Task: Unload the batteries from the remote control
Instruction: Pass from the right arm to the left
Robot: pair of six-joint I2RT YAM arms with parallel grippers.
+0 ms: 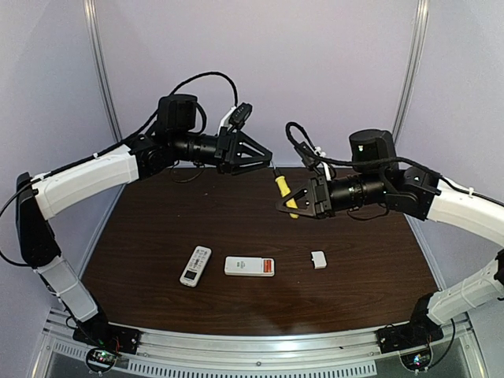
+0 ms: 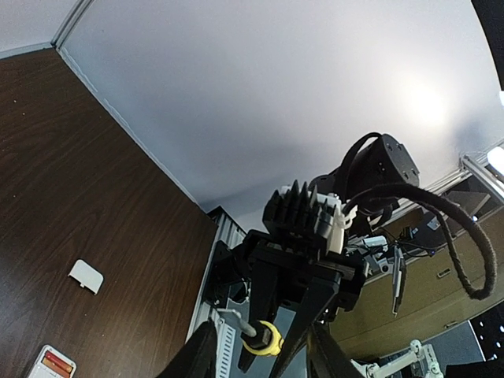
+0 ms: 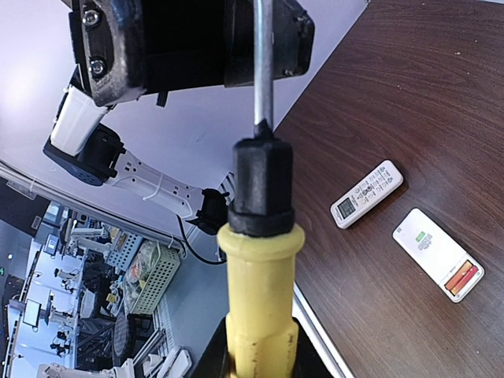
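Though 2 batteries (image 3: 463, 277) show, the left gripper (image 1: 268, 157) hides the screwdriver (image 3: 258, 260) tip.

Soft, even light fills every view, shadows faint. A pale glare blooms on the wall (image 2: 425, 102) above the left gripper (image 2: 264, 358); wrist views bend at edges.

- A dark brown wood-grain surface (image 1: 157, 228) fills the middle.
- Plain pale lavender walls (image 1: 315, 63) rise behind and beside the surface.
- Silver posts (image 1: 101, 71) stand at its far corners.
- A ribbed aluminium rail (image 1: 252, 350) runs along its near edge.
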